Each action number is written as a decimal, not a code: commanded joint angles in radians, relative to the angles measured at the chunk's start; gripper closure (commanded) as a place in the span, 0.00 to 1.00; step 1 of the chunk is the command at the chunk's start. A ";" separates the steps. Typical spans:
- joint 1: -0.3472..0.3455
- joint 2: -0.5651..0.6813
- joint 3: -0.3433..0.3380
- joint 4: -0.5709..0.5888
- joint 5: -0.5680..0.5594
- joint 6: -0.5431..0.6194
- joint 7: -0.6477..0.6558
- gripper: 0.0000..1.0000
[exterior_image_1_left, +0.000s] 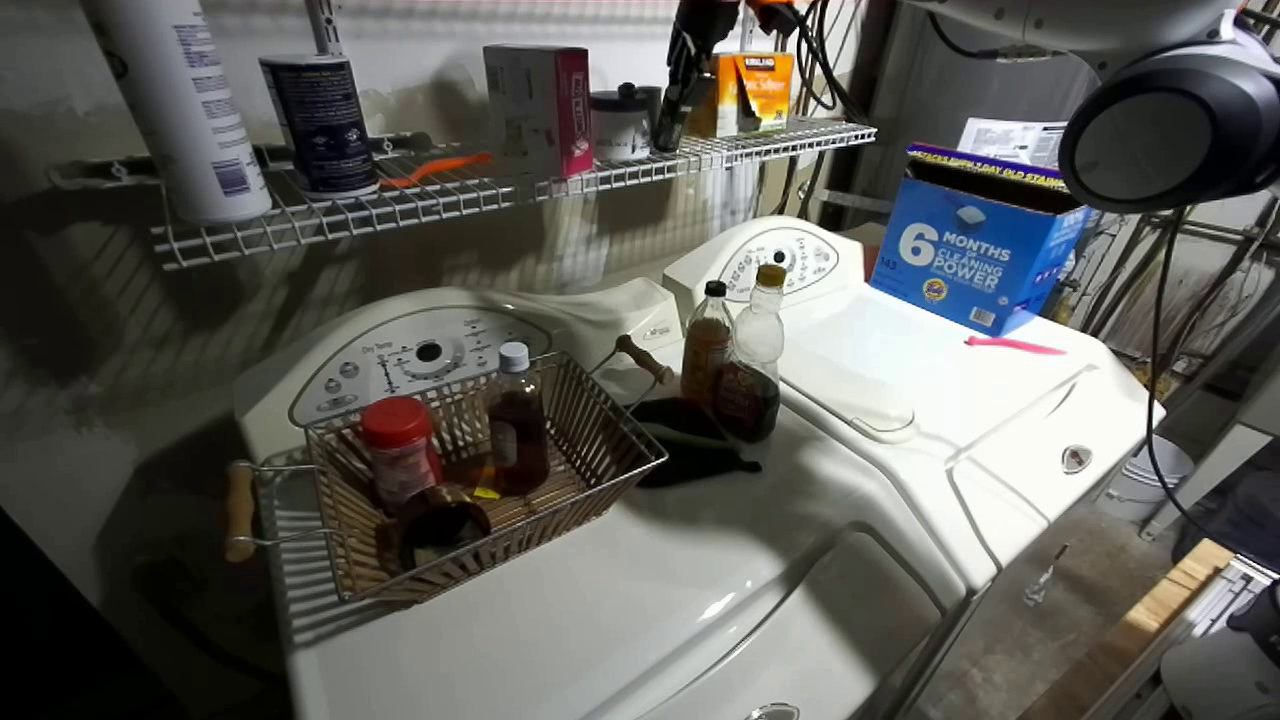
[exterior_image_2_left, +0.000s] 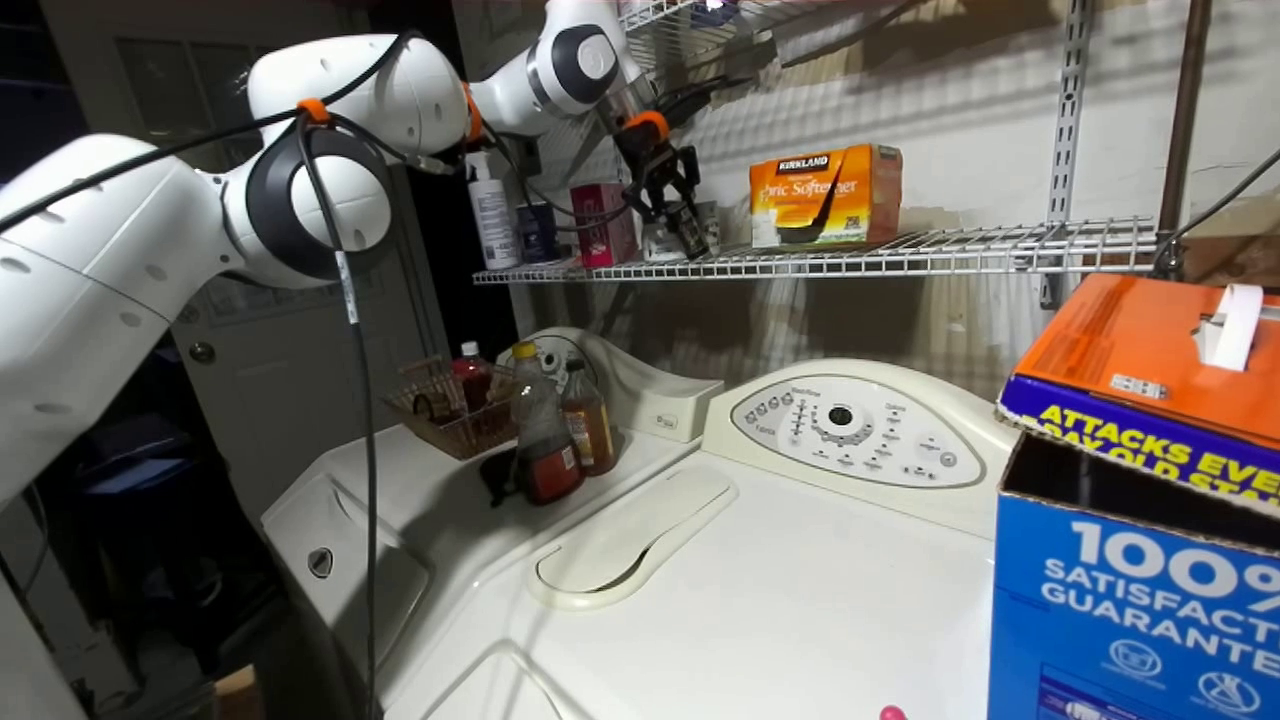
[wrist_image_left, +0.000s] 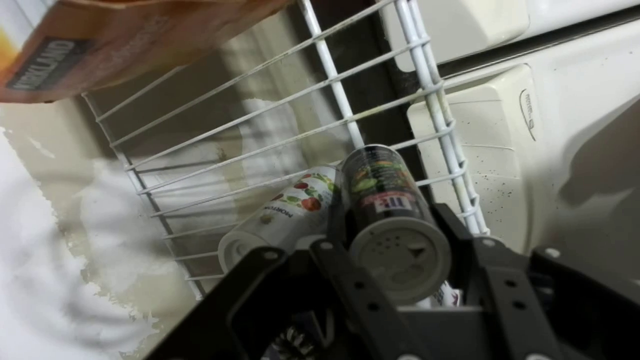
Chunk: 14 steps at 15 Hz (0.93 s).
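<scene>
My gripper (wrist_image_left: 392, 220) is shut on a dark seasoning shaker (wrist_image_left: 382, 187), one finger on each side, with the shaker's grey perforated lid turned toward the wrist camera. In an exterior view the shaker (exterior_image_2_left: 690, 235) leans at a slant at the front of the white wire shelf (exterior_image_2_left: 880, 262); whether its base touches the wires I cannot tell. Close beside the left finger in the wrist view stands a white Morton container (wrist_image_left: 287, 212) with printed vegetables. An orange Kirkland fabric softener box (exterior_image_2_left: 825, 195) is on the same shelf, a short way off.
Also on the shelf are a pink-sided box (exterior_image_1_left: 540, 110), a black-lidded white jar (exterior_image_1_left: 620, 125), a dark blue can (exterior_image_1_left: 315, 125) and a tall bottle (exterior_image_1_left: 190, 110). Below, on white machines, sit a wire basket (exterior_image_1_left: 590, 520), two syrup-like bottles (exterior_image_1_left: 755, 390) and a blue detergent box (exterior_image_1_left: 975, 250).
</scene>
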 joint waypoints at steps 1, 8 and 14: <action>-0.016 -0.029 -0.005 -0.008 -0.008 -0.037 -0.051 0.80; -0.076 -0.095 0.018 -0.018 0.019 -0.174 -0.236 0.80; -0.121 -0.082 0.053 -0.006 0.046 -0.190 -0.389 0.80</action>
